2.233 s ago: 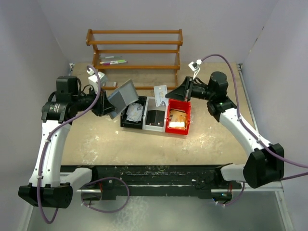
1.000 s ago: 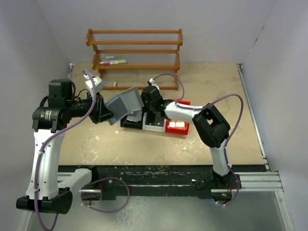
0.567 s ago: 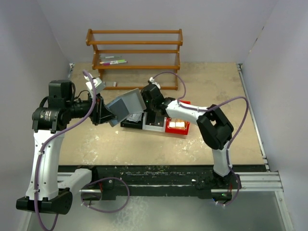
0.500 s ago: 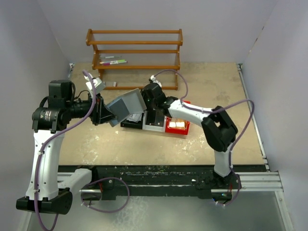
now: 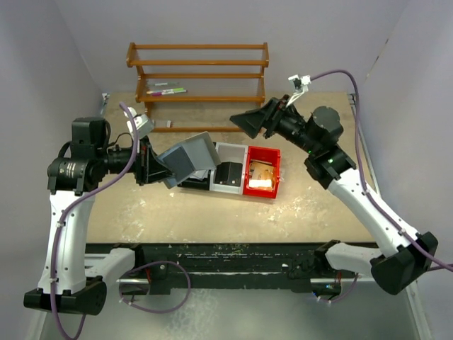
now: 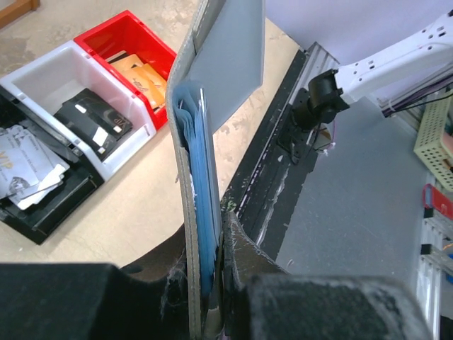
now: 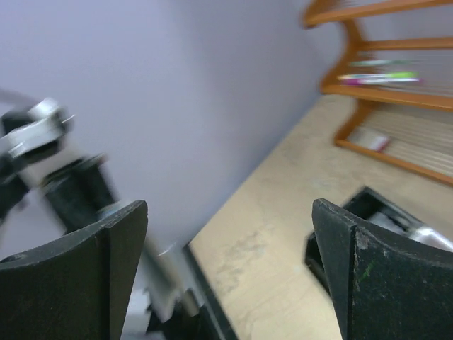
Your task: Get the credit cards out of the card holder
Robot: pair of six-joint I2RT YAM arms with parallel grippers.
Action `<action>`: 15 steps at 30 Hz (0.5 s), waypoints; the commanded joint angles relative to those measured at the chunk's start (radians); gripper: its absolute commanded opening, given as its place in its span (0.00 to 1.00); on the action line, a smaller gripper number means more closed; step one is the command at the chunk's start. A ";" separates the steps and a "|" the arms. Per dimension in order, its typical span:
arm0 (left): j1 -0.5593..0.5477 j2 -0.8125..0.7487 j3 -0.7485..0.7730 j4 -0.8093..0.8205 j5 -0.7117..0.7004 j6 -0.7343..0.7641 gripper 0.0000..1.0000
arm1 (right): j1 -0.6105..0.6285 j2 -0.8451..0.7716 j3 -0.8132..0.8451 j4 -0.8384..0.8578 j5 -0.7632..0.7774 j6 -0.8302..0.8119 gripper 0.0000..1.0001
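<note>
Left jaws pinch the half-open card holder (image 5: 188, 156) above the table (image 5: 212, 212), at 9 o'clock from the bins (image 5: 230, 147), blue cards (image 6: 204, 212) still inside. Right jaws spread, empty, at their 1 o'clock.

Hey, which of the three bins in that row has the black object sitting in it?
The white bin in the middle holds the black object. The black bin beside it holds pale cards, and the red bin holds orange items.
</note>
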State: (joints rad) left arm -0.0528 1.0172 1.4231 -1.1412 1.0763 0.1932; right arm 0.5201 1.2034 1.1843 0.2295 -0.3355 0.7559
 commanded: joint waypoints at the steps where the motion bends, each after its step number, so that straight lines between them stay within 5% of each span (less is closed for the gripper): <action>1: 0.002 0.008 0.000 0.054 0.089 -0.038 0.00 | 0.040 0.004 -0.027 0.191 -0.315 0.001 0.99; 5: 0.002 0.016 -0.017 0.062 0.121 -0.067 0.00 | 0.113 -0.022 -0.070 0.297 -0.330 0.010 0.99; 12: 0.002 0.028 -0.033 0.068 0.152 -0.097 0.00 | 0.257 0.031 -0.007 0.179 -0.244 -0.124 0.99; 15: 0.002 0.033 -0.036 0.076 0.153 -0.112 0.00 | 0.294 0.053 0.008 0.119 -0.177 -0.167 0.89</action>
State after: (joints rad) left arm -0.0528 1.0500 1.3911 -1.1130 1.1736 0.1131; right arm 0.7822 1.2514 1.1297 0.3782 -0.5850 0.6743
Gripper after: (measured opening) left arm 0.180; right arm 0.946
